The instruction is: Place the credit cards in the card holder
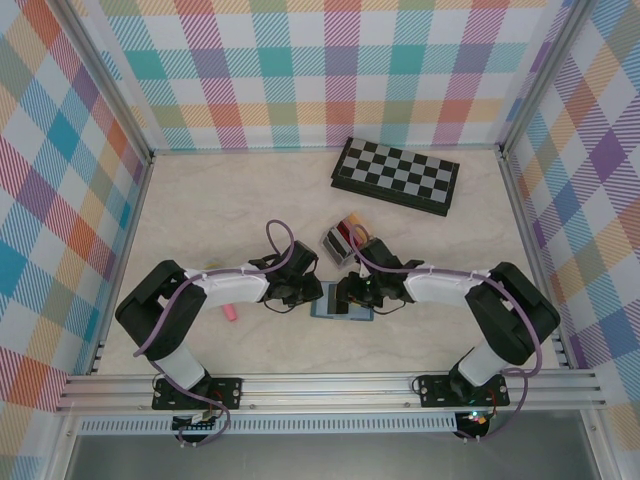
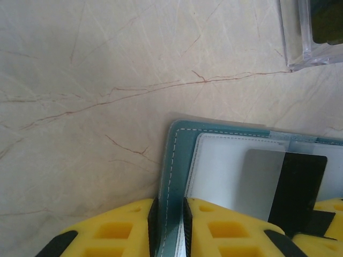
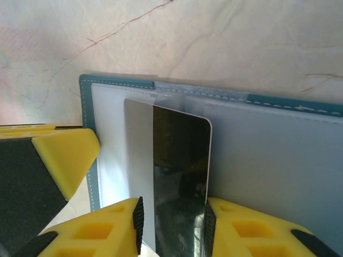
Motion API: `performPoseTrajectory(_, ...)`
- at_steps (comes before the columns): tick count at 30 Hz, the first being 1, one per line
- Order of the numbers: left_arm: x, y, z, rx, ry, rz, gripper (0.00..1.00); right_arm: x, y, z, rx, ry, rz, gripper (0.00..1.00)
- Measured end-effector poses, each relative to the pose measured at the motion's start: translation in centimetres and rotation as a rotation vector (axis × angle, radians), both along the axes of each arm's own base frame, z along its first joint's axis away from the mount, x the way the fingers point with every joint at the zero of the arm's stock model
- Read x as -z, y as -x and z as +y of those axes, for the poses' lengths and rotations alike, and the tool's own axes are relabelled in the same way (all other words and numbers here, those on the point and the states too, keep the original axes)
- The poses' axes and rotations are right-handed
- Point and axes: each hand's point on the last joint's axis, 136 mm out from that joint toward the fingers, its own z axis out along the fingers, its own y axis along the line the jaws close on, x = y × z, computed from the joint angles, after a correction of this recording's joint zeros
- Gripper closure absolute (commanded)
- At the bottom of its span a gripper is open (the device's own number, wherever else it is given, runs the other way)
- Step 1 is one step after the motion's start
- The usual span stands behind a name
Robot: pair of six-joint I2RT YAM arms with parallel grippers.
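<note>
The teal card holder lies open on the table between both arms. My left gripper is shut on the holder's teal stitched edge, with its pads pressed on either side. A dark glossy credit card lies on the holder's white inner pocket, its far end tucked under the clear slot. My right gripper stands open around the card's near end, and its left pad is clear of the dark face. The same card sits at the lower right of the left wrist view. More credit cards stand in a rack.
The grey, clear-walled rack stands just behind the holder. A folded chessboard lies at the back right. A pink stick lies left of the holder. Checked walls close off three sides.
</note>
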Motion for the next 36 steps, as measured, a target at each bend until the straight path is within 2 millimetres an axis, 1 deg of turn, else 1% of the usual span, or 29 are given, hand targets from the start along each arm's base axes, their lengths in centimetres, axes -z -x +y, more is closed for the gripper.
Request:
performPoseTrajectory(3,0.0,0.0,0.0,0.0,0.0,0.0,0.79,0.1,0.2,-0.5,-0.003,0.026,0.004,0.69)
performPoseTrajectory(6,0.0,0.0,0.0,0.001,0.0,0.0,0.79,0.4,0.4,-0.8,-0.007,0.045,0.01,0.82)
performPoseTrajectory(7,0.0,0.0,0.0,0.0,0.0,0.0,0.79,0.4,0.5,-0.9,-0.007,0.049,0.011,0.85)
performPoseTrajectory(10,0.0,0.0,0.0,0.0,0.001,0.0,0.79,0.5,0.5,-0.9,-0.014,0.051,0.011,0.89)
performPoseTrajectory(13,0.0,0.0,0.0,0.0,0.005,-0.005,0.77,0.5,0.5,-0.4,-0.025,0.04,0.021,0.89)
performPoseTrajectory(19,-0.1,0.0,-0.1,-0.007,0.019,-0.012,0.73,0.6,0.1,1.2,-0.047,0.0,0.034,0.89)
performPoseTrajectory(23,-0.2,-0.1,-0.1,-0.016,0.028,-0.012,0.71,0.8,0.1,1.7,-0.045,-0.015,0.053,0.88)
performPoseTrajectory(28,-0.2,0.0,-0.2,-0.018,0.033,-0.011,0.71,0.9,0.1,1.9,-0.038,-0.025,0.068,0.84)
performPoseTrajectory(31,-0.2,0.0,-0.2,-0.02,0.033,-0.01,0.71,0.7,0.0,1.9,-0.034,-0.023,0.067,0.77)
performPoseTrajectory(34,-0.2,-0.1,-0.1,-0.022,0.03,-0.011,0.73,0.1,-0.3,1.4,-0.03,0.011,0.04,0.71)
performPoseTrajectory(36,-0.2,-0.1,-0.1,-0.023,0.028,-0.011,0.73,-0.5,-0.5,0.7,-0.023,0.046,0.012,0.71)
